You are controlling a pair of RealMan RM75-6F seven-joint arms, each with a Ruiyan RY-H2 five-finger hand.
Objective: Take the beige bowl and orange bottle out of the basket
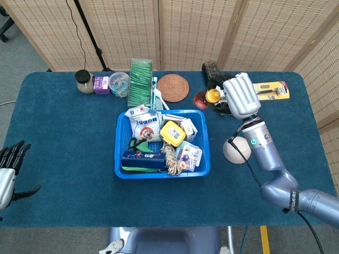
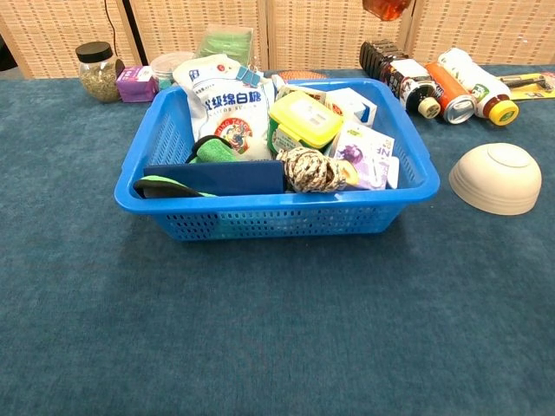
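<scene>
My right hand (image 1: 241,95) holds the orange bottle (image 1: 207,98) with its yellow cap high in the air, to the right of the blue basket (image 1: 201,138). In the chest view only the bottle's bottom (image 2: 386,8) shows at the top edge. The beige bowl (image 1: 235,152) lies upside down on the table right of the basket (image 2: 414,156), also seen as the bowl (image 2: 496,178) in the chest view. My left hand (image 1: 9,172) hangs open at the far left edge, holding nothing.
The basket holds a sugar bag (image 2: 227,108), a yellow-lidded tub (image 2: 300,120), a twine ball (image 2: 309,170) and a dark blue box (image 2: 217,178). Bottles and a can (image 1: 233,98) lie at the back right. A woven coaster (image 1: 172,87), green box (image 1: 140,79) and jars stand behind.
</scene>
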